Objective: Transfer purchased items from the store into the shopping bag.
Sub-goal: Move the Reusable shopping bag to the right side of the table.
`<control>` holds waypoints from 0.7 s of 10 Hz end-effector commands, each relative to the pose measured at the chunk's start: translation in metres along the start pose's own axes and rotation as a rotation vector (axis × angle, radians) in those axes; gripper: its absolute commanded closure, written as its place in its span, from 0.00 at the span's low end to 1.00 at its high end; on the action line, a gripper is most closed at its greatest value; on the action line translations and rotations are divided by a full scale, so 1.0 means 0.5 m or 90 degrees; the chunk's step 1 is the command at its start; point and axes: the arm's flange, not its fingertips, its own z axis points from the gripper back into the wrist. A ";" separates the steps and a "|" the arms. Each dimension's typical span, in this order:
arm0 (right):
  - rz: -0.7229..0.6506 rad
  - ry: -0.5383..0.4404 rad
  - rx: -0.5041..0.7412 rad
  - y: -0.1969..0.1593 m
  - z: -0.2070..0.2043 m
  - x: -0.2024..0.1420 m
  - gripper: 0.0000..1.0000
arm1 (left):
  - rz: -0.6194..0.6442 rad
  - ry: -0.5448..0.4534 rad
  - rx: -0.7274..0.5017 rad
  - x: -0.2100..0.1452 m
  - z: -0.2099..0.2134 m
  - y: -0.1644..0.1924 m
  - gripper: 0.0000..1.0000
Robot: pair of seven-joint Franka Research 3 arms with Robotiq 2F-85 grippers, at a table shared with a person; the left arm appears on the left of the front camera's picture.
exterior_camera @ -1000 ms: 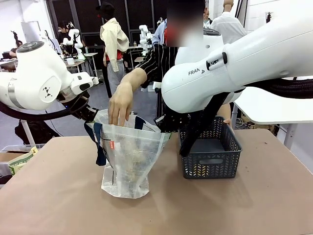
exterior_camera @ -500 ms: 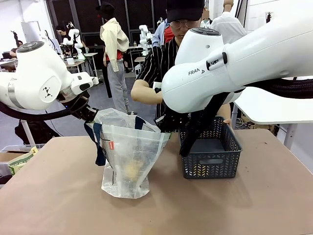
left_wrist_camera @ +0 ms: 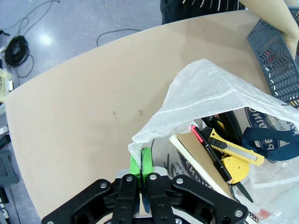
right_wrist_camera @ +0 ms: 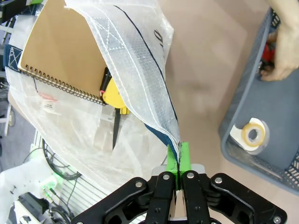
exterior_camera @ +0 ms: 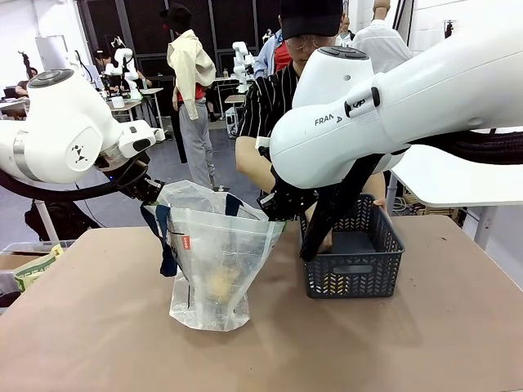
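The shopping bag (exterior_camera: 214, 260) stands open on the table, translucent white with navy handles. My left gripper (exterior_camera: 154, 193) is shut on its left rim, green pads (left_wrist_camera: 147, 161) pinching the plastic (left_wrist_camera: 201, 93). On the opposite rim my right gripper (exterior_camera: 274, 214) is shut too, pads (right_wrist_camera: 184, 156) clamped on the edge (right_wrist_camera: 126, 46). Inside the bag lie purchased items: a tan spiral notebook (right_wrist_camera: 63, 51), a yellow utility knife (left_wrist_camera: 236, 154) and a black-and-red pen (left_wrist_camera: 210, 151). The person's hand (right_wrist_camera: 282, 60) is down in the basket, on a red item (right_wrist_camera: 267, 50).
A dark grey mesh basket (exterior_camera: 351, 273) stands right of the bag, holding a roll of tape (right_wrist_camera: 254, 133). A green packet (exterior_camera: 33, 268) lies at the table's left edge. The person stands at the far side, behind my right arm.
The person's hand has come out of the bag's mouth and gone down into the basket. Both grippers hold the bag's rim where they were.
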 end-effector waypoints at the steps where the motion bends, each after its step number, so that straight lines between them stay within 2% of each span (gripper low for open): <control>1: -0.004 0.000 0.002 -0.002 0.001 0.000 1.00 | 0.009 -0.002 0.004 -0.006 0.006 0.006 1.00; 7: -0.004 0.000 0.002 -0.002 0.001 0.000 1.00 | 0.009 -0.002 0.004 -0.006 0.006 0.006 1.00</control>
